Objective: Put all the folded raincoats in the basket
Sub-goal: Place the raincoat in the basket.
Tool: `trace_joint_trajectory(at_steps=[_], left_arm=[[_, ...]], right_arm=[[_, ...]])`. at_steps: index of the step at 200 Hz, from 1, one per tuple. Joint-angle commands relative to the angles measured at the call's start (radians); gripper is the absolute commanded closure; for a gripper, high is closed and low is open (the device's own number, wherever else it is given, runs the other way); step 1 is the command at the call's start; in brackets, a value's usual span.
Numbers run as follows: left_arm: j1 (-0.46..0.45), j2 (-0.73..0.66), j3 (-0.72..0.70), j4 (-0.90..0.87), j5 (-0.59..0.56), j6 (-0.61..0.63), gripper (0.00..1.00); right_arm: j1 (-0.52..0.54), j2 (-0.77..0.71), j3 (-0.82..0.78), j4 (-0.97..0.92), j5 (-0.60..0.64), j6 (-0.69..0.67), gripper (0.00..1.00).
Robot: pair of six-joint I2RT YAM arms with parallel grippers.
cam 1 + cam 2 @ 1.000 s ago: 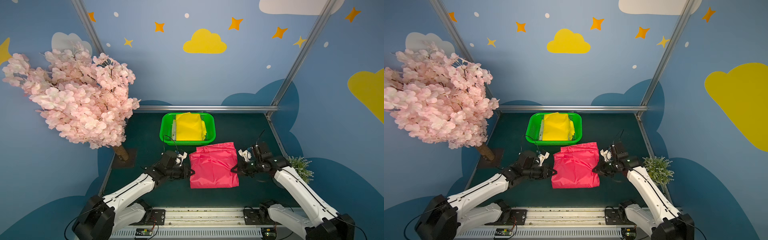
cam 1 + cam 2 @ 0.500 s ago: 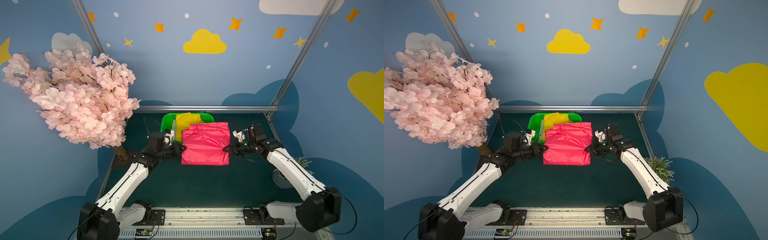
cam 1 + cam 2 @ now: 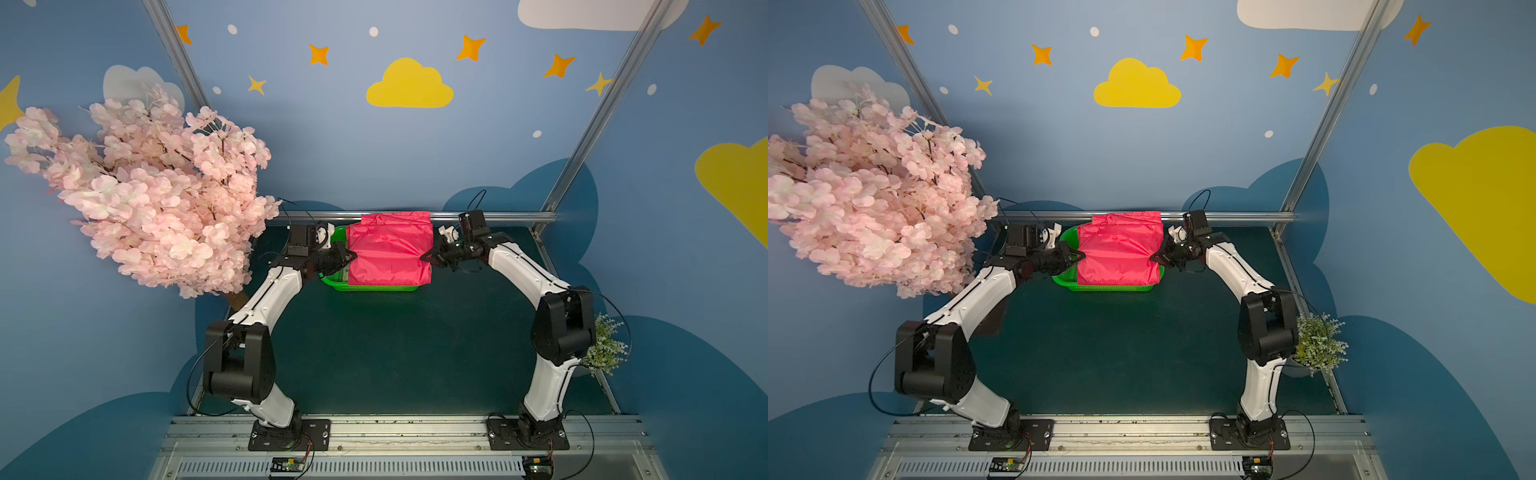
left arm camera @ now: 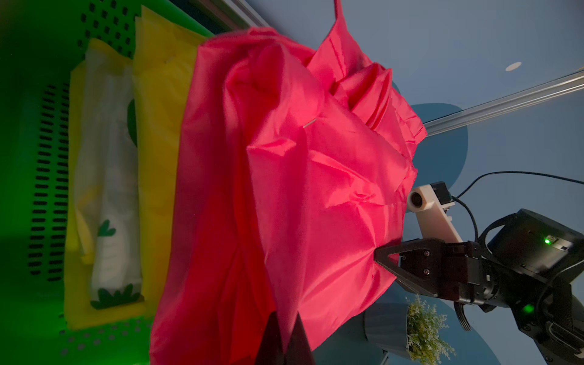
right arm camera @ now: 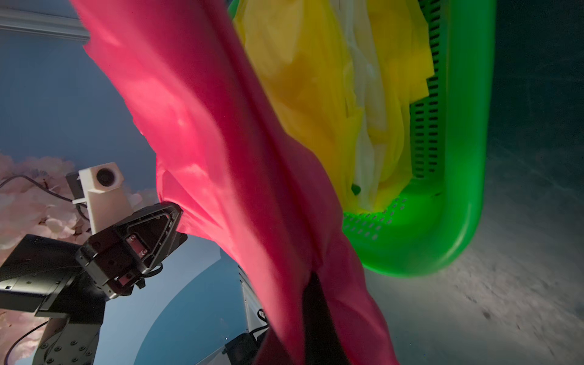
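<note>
— Where is the raincoat?
— The pink folded raincoat (image 3: 388, 253) hangs spread between my two pincers, over the green basket (image 3: 374, 287) at the far edge of the table (image 3: 399, 353). In both top views it hides most of the basket.
— And your pincers?
— My left gripper (image 3: 352, 258) is clamped on the raincoat's left edge and my right gripper (image 3: 424, 257) on its right edge.
— Anything inside the basket?
— A yellow folded cloth (image 4: 161, 132) lies there, beneath the pink one. Whether they touch, I cannot tell.
</note>
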Motion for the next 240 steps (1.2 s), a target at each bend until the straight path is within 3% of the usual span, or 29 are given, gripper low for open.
trace_joint_trajectory(at_steps=[1, 83, 99, 106, 123, 131, 162, 206, 240], left_arm=[[0.047, 0.071, 0.079, -0.03, 0.002, 0.05, 0.98], [0.087, 0.245, 0.167, -0.046, 0.001, 0.09, 0.98], [0.087, 0.261, 0.176, -0.052, -0.005, 0.095, 0.96], [0.086, 0.27, 0.183, -0.058, -0.006, 0.097, 0.86], [0.088, 0.283, 0.209, -0.083, -0.012, 0.105, 0.45], [0.088, 0.283, 0.221, -0.094, -0.02, 0.107, 0.31], [0.088, 0.236, 0.247, -0.12, -0.045, 0.125, 0.01], [0.074, 0.15, 0.244, -0.124, -0.023, 0.107, 0.0], [0.001, 0.118, 0.247, -0.078, 0.008, 0.07, 0.0]], right_arm=[[-0.007, 0.08, 0.098, 0.007, 0.02, 0.021, 1.0], [0.01, 0.298, 0.263, -0.022, 0.025, 0.02, 1.0], [0.009, 0.311, 0.266, -0.029, 0.029, 0.019, 0.91], [0.01, 0.314, 0.271, -0.033, 0.03, 0.016, 0.83], [0.01, 0.318, 0.293, -0.059, 0.034, -0.001, 0.55], [0.01, 0.314, 0.306, -0.076, 0.038, -0.014, 0.46], [0.01, 0.244, 0.32, -0.121, 0.07, -0.066, 0.32], [0.021, 0.131, 0.31, -0.171, 0.111, -0.127, 0.25], [0.051, 0.121, 0.33, -0.159, 0.085, -0.134, 0.23]])
